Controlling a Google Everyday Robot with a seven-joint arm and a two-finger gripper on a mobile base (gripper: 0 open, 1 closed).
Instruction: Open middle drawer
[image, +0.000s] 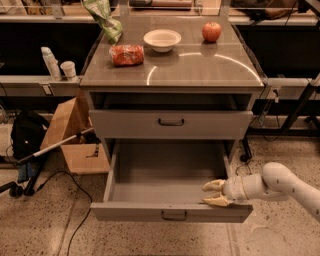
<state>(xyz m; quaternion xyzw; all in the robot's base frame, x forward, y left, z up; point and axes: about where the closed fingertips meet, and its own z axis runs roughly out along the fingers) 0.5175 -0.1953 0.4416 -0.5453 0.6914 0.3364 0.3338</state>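
The counter (200, 70) tops the cabinet directly above the top drawer (130, 125), which sits pushed in flush, its small dark handle (171, 122) at the centre of the front. Just below the top drawer, the middle drawer (130, 212) is pulled far out. Below and to the right of the top drawer, the pincer (214, 193) lies at the middle drawer's right front corner, pointing left, its two pale fingers (215, 201) spread apart and grasping nothing. Left of the middle drawer, a cardboard box (70, 130) stands on the floor. Above the middle drawer, on the counter, sit a white bowl (162, 40), a red packet (126, 55) and an apple (211, 31).
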